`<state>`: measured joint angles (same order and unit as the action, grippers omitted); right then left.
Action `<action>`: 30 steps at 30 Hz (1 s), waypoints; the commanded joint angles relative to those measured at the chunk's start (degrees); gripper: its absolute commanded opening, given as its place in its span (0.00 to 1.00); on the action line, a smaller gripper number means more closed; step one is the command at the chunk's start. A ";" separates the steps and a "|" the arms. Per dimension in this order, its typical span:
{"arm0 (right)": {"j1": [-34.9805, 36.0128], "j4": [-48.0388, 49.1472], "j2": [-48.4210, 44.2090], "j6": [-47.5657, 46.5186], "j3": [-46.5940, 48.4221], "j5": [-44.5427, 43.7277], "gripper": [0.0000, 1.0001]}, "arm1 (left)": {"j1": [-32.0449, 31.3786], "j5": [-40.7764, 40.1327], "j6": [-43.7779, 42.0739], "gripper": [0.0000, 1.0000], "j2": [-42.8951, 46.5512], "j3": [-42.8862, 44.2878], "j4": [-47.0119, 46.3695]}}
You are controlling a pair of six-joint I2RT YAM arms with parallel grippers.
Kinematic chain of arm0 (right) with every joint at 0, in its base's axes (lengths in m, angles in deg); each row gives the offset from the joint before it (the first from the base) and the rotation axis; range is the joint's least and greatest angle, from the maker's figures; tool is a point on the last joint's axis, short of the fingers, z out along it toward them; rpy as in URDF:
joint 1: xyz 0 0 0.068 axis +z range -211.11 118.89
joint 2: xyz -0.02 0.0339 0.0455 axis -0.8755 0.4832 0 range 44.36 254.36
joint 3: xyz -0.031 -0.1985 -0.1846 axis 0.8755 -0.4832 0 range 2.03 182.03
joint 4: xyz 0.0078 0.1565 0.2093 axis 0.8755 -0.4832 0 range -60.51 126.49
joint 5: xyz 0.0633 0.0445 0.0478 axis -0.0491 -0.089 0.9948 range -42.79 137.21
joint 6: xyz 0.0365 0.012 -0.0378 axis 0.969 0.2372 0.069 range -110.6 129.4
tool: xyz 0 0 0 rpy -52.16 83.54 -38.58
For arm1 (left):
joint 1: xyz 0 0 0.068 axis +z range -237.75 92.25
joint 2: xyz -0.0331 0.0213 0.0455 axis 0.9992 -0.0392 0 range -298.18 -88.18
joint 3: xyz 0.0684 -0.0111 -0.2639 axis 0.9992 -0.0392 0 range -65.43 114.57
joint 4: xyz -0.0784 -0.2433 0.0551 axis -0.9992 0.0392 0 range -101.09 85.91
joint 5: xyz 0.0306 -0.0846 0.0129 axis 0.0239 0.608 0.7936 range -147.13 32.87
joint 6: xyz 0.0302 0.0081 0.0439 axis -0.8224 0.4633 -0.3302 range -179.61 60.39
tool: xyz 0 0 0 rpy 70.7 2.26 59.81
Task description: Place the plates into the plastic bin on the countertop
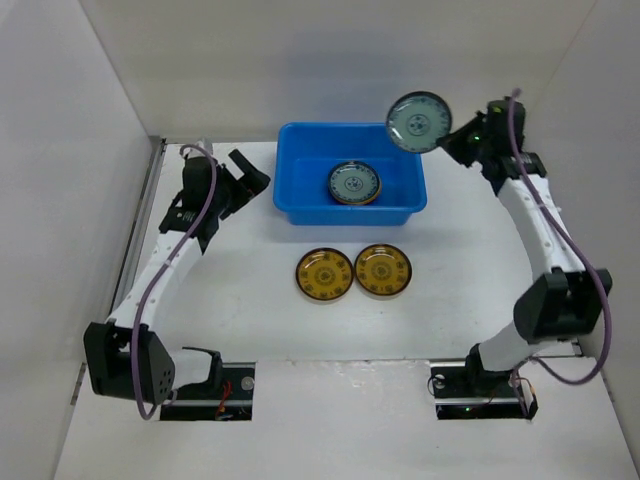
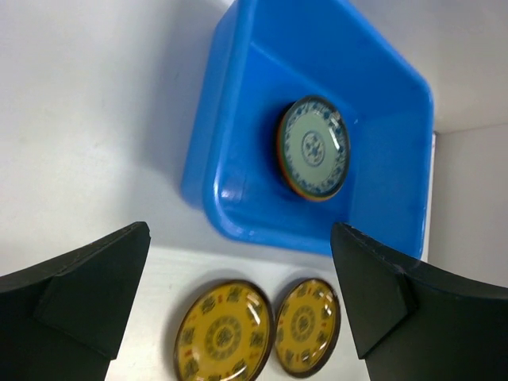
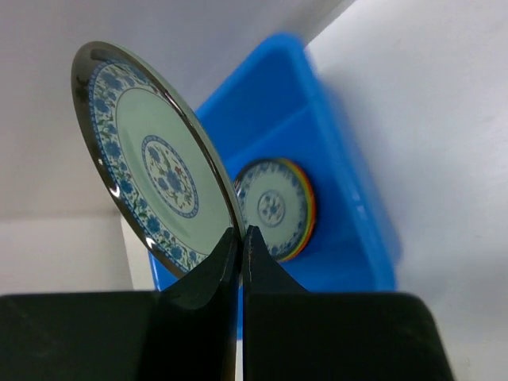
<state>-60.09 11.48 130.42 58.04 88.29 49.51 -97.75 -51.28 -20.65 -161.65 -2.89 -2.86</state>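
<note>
The blue plastic bin [image 1: 300, 195] stands at the back of the countertop [image 1: 450, 290] and holds a stack of plates topped by a pale blue-green patterned plate [image 1: 354, 183]. It also shows in the left wrist view [image 2: 313, 148] and the right wrist view [image 3: 272, 208]. Two yellow-brown patterned plates [image 1: 324, 274] [image 1: 383, 270] lie side by side in front of the bin. My right gripper [image 1: 449, 137] is shut on the rim of the other blue-green patterned plate [image 1: 418, 121] [image 3: 151, 159], held tilted above the bin's far right corner. My left gripper [image 1: 250, 172] is open and empty, left of the bin.
White walls enclose the countertop on the left, back and right. A metal rail [image 1: 143, 215] runs along the left wall beside my left arm. In the left wrist view the yellow-brown plates [image 2: 225, 333] [image 2: 306, 325] lie between my open fingers.
</note>
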 commanded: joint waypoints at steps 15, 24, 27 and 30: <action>11.51 -0.82 32.40 -9.97 20.43 7.36 0.03 | -6.39 -2.77 0.68 1.00 14.59 -23.33 4.69; 13.53 -5.66 38.39 -12.61 23.87 6.40 0.18 | -8.67 -2.68 2.70 1.00 12.04 -28.62 0.92; 14.14 -6.53 38.92 -13.31 23.78 5.61 0.36 | -9.55 -2.42 3.05 1.00 11.16 -29.32 -0.31; 14.84 -7.33 38.57 -14.54 23.61 4.20 0.54 | -10.43 -2.16 3.05 1.00 9.58 -29.67 -1.63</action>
<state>-46.28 4.86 168.80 45.56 109.25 55.22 -107.33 -53.32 -18.42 -151.14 -31.68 -1.27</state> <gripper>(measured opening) 0.513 0.997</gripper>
